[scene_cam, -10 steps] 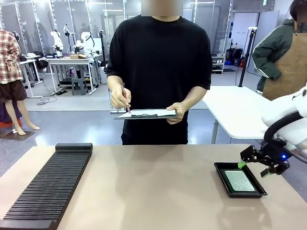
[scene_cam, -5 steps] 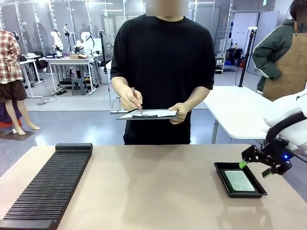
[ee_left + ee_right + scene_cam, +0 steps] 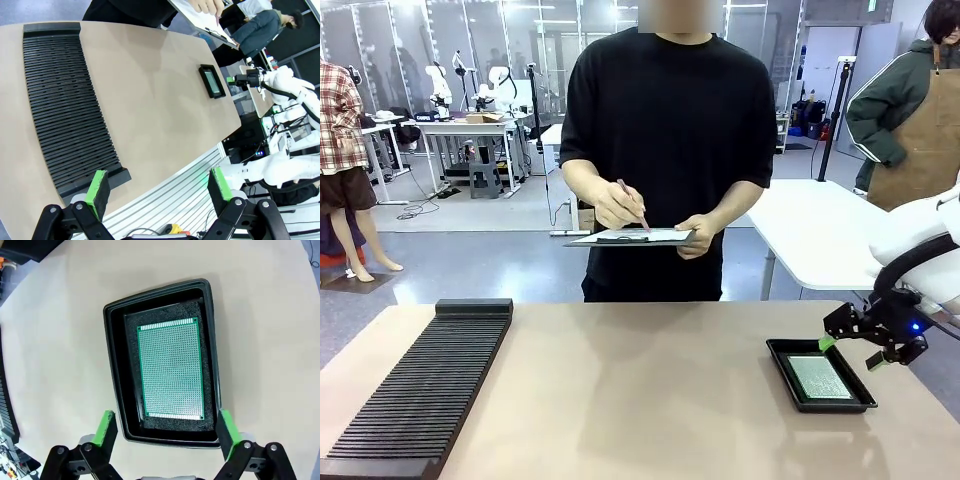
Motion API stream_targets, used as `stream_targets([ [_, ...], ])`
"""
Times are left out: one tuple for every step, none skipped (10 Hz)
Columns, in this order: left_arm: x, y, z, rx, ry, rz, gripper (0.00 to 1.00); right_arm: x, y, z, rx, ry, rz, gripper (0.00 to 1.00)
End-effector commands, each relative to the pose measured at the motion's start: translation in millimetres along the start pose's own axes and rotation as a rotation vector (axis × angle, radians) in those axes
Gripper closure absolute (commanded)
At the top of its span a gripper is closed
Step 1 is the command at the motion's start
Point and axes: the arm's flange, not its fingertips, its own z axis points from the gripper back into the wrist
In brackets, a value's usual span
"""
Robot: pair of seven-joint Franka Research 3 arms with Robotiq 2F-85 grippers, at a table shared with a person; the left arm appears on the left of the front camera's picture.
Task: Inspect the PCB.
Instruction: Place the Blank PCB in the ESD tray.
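The right gripper [image 3: 165, 432] hangs with its green-padded black fingers spread wide and empty, one to each side of the near end of the shallow black rectangular tray [image 3: 114, 390]. Straight ahead of it, below its fingertips, the thin bright-green perforated PCB [image 3: 171, 370] lies flat on dark foam inside that tray, at the bench's [image 3: 640, 400] right edge. The board's long axis runs away from the claw, so the pads flank its two long sides.

The left gripper [image 3: 159, 187] is also wide and empty, off the bench's left end near the black ribbed slotted rack [image 3: 65, 105], well apart from the board. The right arm is far nearer.

Across the bench a person's hand [image 3: 618, 207] writes on a white-papered clipboard [image 3: 632, 237].
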Motion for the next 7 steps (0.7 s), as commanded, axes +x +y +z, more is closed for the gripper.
stream_targets([
  [2.0, -3.7, 3.6, 0.018, 0.011, 0.015, 0.00, 3.2, 1.0, -1.8, 0.001, 0.004, 0.006, 0.00],
  [2.0, -3.7, 3.6, 0.018, 0.011, 0.015, 0.00, 3.2, 1.0, -1.8, 0.001, 0.004, 0.006, 0.00],
  [2.0, -3.7, 3.6, 0.018, 0.011, 0.015, 0.00, 3.2, 1.0, -1.8, 0.001, 0.004, 0.006, 0.00],
  [2.0, -3.7, 3.6, 0.018, 0.011, 0.015, 0.00, 3.2, 1.0, -1.8, 0.001, 0.004, 0.006, 0.00],
  [2.0, -3.7, 3.6, 0.018, 0.011, 0.015, 0.00, 3.2, 1.0, -1.8, 0.001, 0.004, 0.006, 0.00],
  [2.0, -3.7, 3.6, 0.018, 0.011, 0.015, 0.00, 3.2, 1.0, -1.8, 0.001, 0.004, 0.006, 0.00],
  [2.0, -3.7, 3.6, 0.018, 0.011, 0.015, 0.00, 3.2, 1.0, -1.8, 0.001, 0.004, 0.006, 0.00],
])
